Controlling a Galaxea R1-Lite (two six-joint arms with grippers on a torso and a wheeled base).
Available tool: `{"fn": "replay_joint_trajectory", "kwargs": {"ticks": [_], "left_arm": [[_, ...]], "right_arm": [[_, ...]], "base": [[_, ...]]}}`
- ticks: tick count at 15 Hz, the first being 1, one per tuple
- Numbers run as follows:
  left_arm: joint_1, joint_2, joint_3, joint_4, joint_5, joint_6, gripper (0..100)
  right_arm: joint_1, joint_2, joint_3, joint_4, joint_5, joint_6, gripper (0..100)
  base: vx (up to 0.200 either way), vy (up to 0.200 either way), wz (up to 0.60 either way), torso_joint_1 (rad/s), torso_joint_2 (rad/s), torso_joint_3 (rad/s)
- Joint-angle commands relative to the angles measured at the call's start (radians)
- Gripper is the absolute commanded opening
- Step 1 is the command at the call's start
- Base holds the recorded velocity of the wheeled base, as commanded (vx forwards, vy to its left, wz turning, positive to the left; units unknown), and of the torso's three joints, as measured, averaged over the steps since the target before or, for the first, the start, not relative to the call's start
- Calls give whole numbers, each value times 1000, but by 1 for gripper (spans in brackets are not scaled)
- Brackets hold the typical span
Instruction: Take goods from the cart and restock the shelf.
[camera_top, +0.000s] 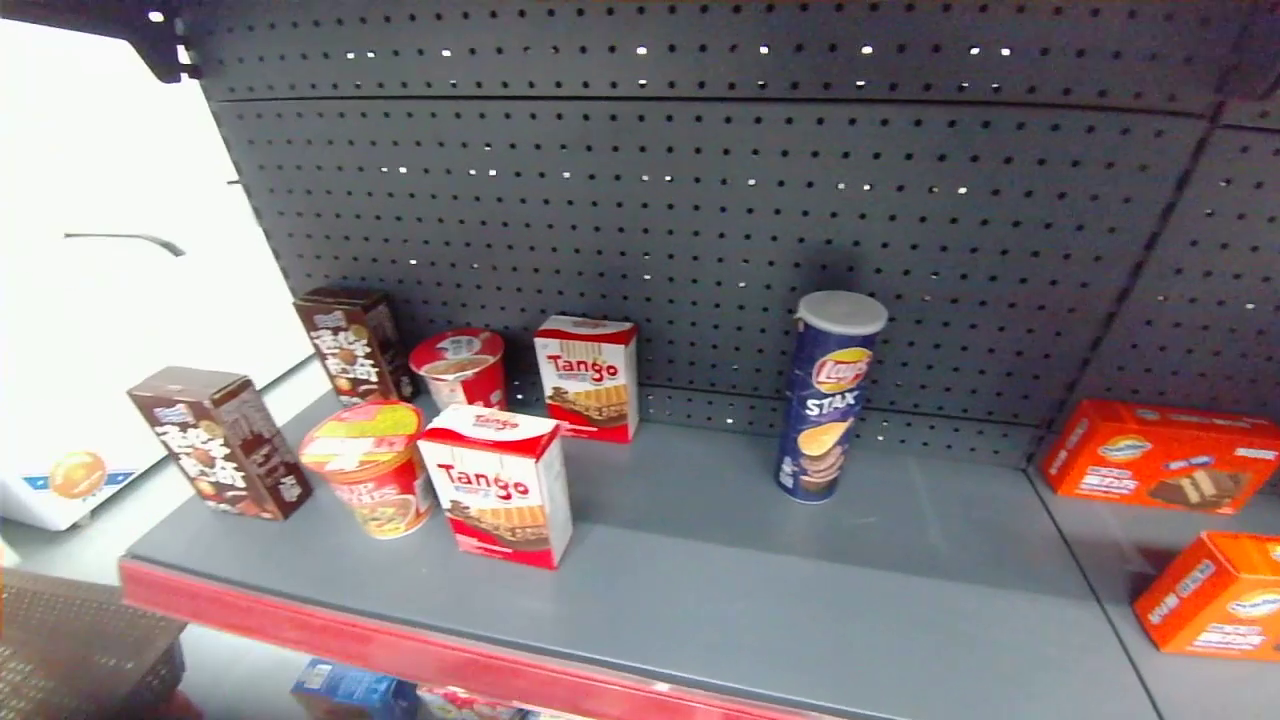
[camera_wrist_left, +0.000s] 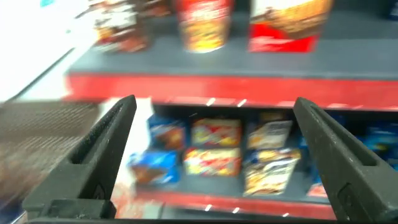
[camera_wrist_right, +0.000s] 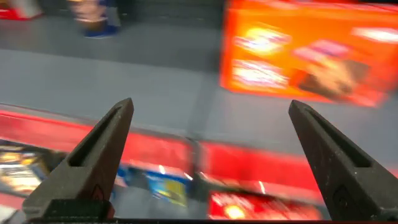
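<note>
The grey shelf (camera_top: 760, 590) with a red front lip holds goods against a dark pegboard back. On its left stand two brown boxes (camera_top: 225, 440), two red cups (camera_top: 372, 465) and two red-and-white wafer boxes (camera_top: 500, 485). A tall blue chips can (camera_top: 828, 400) stands alone mid-shelf. Orange boxes (camera_top: 1160, 455) lie on the right section. My left gripper (camera_wrist_left: 214, 152) is open and empty, in front of the red shelf lip (camera_wrist_left: 249, 84). My right gripper (camera_wrist_right: 211, 155) is open and empty too, facing an orange box (camera_wrist_right: 305, 53) on the shelf.
Packaged goods (camera_wrist_left: 214, 152) fill the lower shelf below the red lip. A dark mesh surface (camera_top: 70, 640) shows at the lower left. A white freezer cabinet (camera_top: 100, 280) stands to the left of the shelf. Bare shelf space lies around the chips can.
</note>
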Motion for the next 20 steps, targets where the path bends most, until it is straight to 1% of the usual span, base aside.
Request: {"fn": "replay_joint_trajectory", "kwargs": {"ticks": [1, 12, 18, 19, 20], "left_arm": [[0, 0, 0, 0, 0, 0, 100], [0, 0, 0, 0, 5, -3, 100], [0, 2, 0, 0, 3, 2, 100], [0, 2, 0, 0, 6, 0, 100], [1, 0, -4, 0, 28, 8, 100]], "right_arm": [[0, 1, 0, 0, 1, 0, 100], [2, 0, 0, -2, 1, 0, 100], [2, 0, 0, -2, 1, 0, 100], [2, 0, 0, -2, 1, 0, 100], [2, 0, 0, -2, 1, 0, 100]], "base": [[0, 0, 600, 7, -2, 2], [0, 0, 600, 1, 1, 0], [0, 0, 0, 0, 0, 0], [0, 0, 0, 0, 0, 0], [0, 0, 0, 0, 0, 0]]}}
